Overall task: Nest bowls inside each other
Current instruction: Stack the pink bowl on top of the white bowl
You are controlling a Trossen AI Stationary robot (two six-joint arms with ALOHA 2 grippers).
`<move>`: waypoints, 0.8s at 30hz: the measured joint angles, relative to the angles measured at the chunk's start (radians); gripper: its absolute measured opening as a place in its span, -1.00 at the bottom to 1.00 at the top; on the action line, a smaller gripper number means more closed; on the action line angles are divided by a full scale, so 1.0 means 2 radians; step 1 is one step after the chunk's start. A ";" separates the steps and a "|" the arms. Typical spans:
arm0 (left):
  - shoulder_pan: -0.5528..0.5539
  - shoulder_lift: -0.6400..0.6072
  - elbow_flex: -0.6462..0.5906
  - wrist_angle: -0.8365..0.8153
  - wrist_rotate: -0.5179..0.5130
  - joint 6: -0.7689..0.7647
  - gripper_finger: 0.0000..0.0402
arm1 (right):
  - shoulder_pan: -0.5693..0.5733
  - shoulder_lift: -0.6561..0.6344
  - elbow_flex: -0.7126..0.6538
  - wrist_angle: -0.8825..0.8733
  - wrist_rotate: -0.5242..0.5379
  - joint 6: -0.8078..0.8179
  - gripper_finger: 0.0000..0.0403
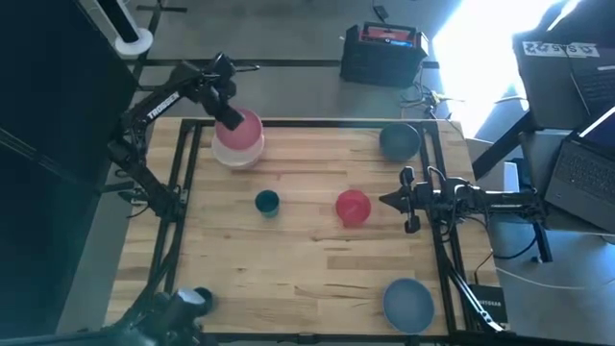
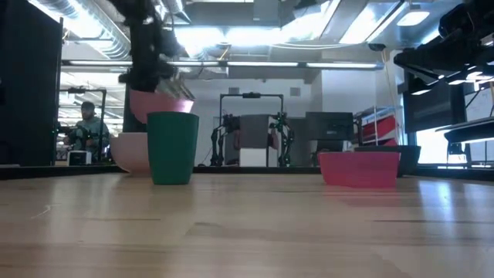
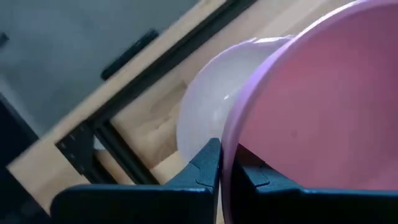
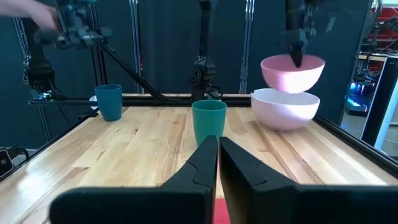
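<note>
My left gripper (image 1: 229, 117) is shut on a pale pink bowl (image 1: 248, 128) at the table's far left, right over a white bowl (image 1: 237, 154) that stands on its base on the table. The right wrist view shows the pink bowl (image 4: 292, 71) just above the white bowl's (image 4: 285, 107) rim. A small dark teal cup (image 1: 267, 202) and a red bowl (image 1: 353, 207) stand mid-table. Two grey-blue bowls sit at the far right (image 1: 399, 142) and near right (image 1: 408, 303). My right gripper (image 1: 389, 200) waits shut beside the red bowl. My left gripper pinches the pink bowl's rim (image 3: 231, 140), with one finger (image 3: 208, 165) outside the wall and the other inside. The fingers come from above, pointing down. The bowl hangs open side up, slightly tilted, over the white bowl (image 3: 208, 106); whether the two touch I cannot tell.
A second small teal cup (image 4: 109, 101) stands toward the table's near left. A black metal frame (image 1: 183, 154) runs along the table's edges. Bare wood lies between the teal cup and the near edge. A person sits in the room behind (image 2: 86, 127).
</note>
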 joint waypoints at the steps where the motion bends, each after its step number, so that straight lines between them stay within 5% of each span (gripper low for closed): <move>1: 0.003 0.001 -0.013 0.006 0.000 0.003 -1.00 | 0.000 0.000 0.000 0.000 0.000 0.000 -1.00; 16: 0.020 0.000 -0.117 0.098 0.033 0.028 -0.99 | 0.000 0.000 0.000 0.000 0.000 0.000 -1.00; 24: 0.020 -0.001 -0.128 0.098 0.032 0.042 -0.68 | 0.000 0.000 0.000 0.000 0.000 0.000 -1.00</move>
